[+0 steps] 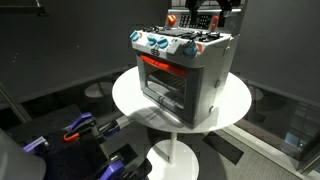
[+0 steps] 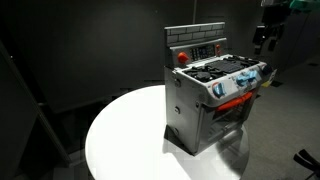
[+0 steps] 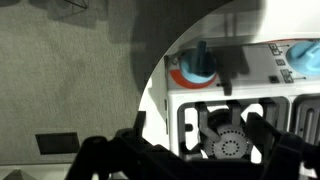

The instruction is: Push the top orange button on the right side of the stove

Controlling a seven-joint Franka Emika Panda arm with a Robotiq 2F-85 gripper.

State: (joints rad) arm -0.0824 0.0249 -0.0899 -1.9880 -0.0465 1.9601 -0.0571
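Stove on the round table, gripper hovering over it.
The stove stands on the white round table, glass door facing the rim. Above the stove's top the gripper hangs pointing down. In the wrist view its fingers are spread apart, holding nothing.

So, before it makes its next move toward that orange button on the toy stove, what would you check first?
1. Stove standing upright on the white table: ok.
2. Orange button on the raised back panel uncovered: ok.
3. End effector apart from the stove: ok, it hangs higher than the stove, not touching it.
4. Jaws shut for a firm poke: not ok, the wrist view shows them open.
5. End effector lined up over the button: cannot tell.
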